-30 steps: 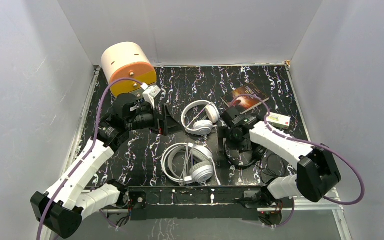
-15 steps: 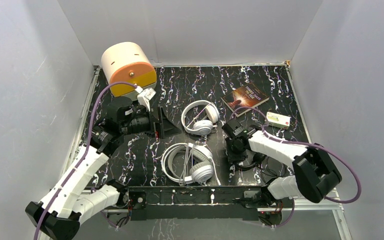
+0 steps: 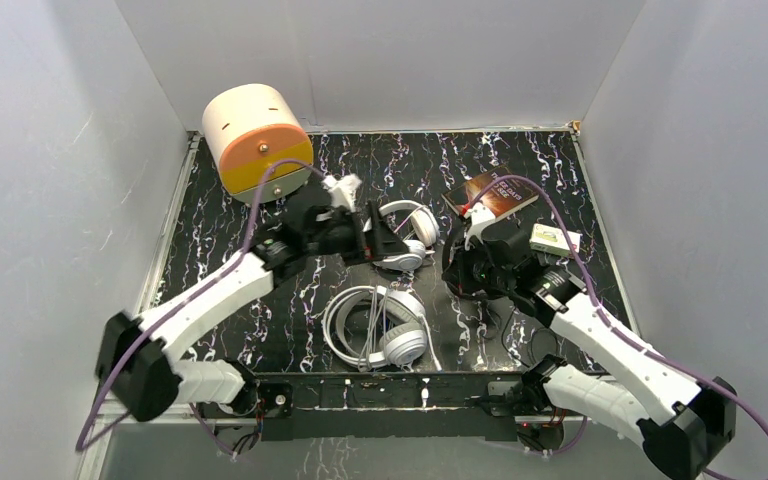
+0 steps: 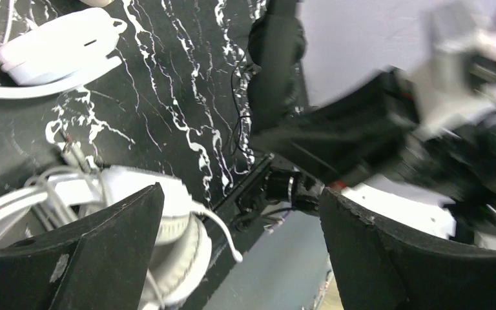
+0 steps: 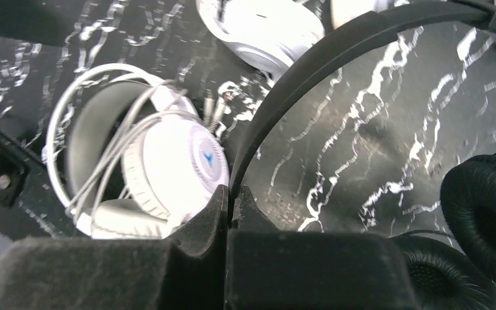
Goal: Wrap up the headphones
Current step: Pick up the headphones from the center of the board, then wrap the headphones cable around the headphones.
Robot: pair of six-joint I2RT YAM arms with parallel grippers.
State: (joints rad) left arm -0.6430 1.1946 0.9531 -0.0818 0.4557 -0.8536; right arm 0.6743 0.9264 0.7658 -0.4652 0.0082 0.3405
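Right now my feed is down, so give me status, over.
Right gripper shut on black headphones. Left gripper open, empty. Big white headphones close beside the black pair.

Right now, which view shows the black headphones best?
Right wrist: the black headphones fill it, headband clamped in the jaws, ear pads sharp. Top external mostly hides them under the right arm; left wrist gives only a blurred dark shape.

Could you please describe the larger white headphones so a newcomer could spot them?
Start at the black marbled table, near edge, between the arm bases. The big white over-ear headphones lie there; the other white pair farther back is slimmer, the third pair is black.
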